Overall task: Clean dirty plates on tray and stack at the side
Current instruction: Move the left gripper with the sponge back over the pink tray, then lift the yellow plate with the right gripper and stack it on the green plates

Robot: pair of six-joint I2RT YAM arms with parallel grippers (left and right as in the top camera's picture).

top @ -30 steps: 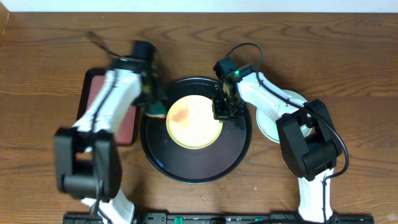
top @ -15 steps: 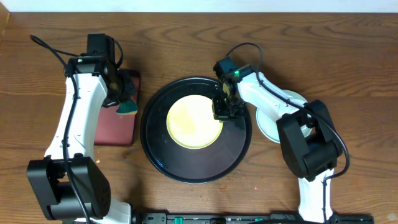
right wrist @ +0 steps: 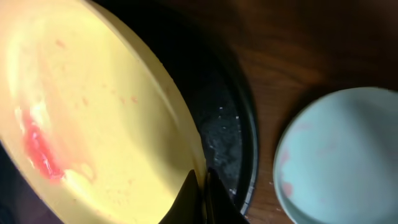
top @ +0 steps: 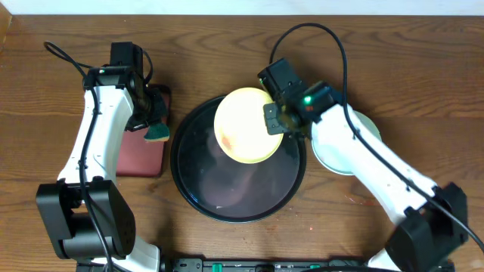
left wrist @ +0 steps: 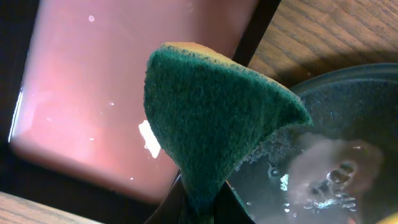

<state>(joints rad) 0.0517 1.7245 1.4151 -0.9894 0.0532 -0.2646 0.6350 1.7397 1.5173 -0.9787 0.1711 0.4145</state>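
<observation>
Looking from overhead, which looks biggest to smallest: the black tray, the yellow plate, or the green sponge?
1. black tray
2. yellow plate, though it is held up, nearer the camera
3. green sponge

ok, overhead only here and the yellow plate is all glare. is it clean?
Observer: No. The right wrist view shows a red smear on the yellow plate.
Operator: and the mint one beside the tray? arm's over it.
Observer: The mint plate has faint pink marks on its face.
</observation>
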